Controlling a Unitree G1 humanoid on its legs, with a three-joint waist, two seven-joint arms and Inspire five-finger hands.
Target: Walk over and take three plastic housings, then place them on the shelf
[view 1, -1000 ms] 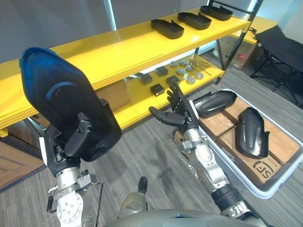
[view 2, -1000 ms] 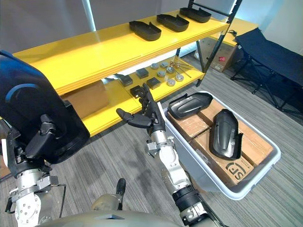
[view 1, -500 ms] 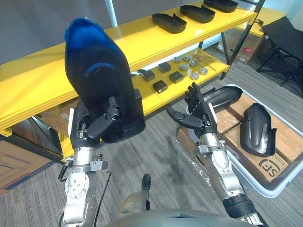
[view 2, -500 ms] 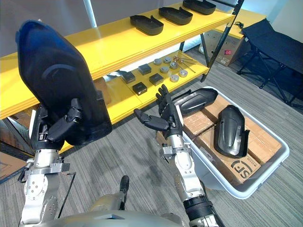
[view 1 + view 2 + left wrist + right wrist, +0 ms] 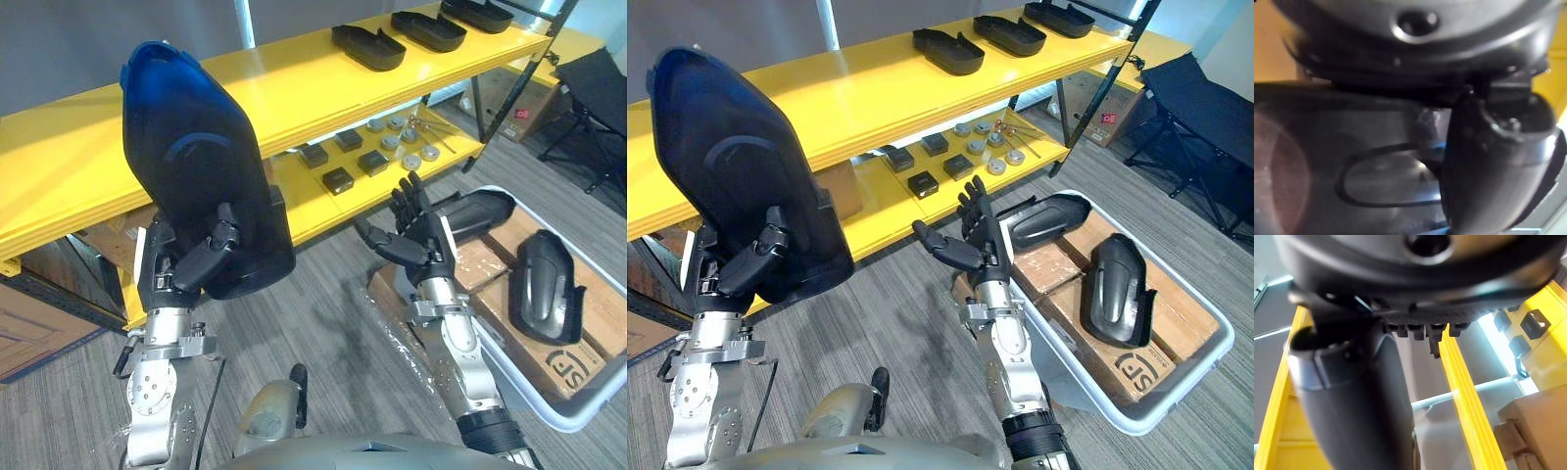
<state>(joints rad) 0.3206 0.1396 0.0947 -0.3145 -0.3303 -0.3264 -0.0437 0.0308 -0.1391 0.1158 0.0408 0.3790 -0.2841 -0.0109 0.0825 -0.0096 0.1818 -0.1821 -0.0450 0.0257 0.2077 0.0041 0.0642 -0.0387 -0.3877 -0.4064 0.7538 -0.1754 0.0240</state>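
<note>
My left hand (image 5: 186,274) is shut on a large black plastic housing (image 5: 196,166), held upright in front of the yellow shelf (image 5: 294,83); its dark surface (image 5: 1352,147) lies against the palm in the left wrist view. Three black housings (image 5: 367,46) lie on the shelf's top board at the far right. Two more housings (image 5: 549,284) lie on cardboard in the white bin (image 5: 1176,392) at the right. My right hand (image 5: 416,240) is open with its fingers spread and holds nothing, raised between the lower shelf and the bin.
Small black blocks and round metal parts (image 5: 377,147) sit on the yellow lower shelf. A cardboard box (image 5: 838,191) is under the top board. A black folding cot (image 5: 1185,98) stands at the far right. Grey carpet (image 5: 323,313) lies between me and the shelf.
The camera has shifted a little. The housing in my left hand has risen slightly and moved right. My right hand stays spread in much the same place.
</note>
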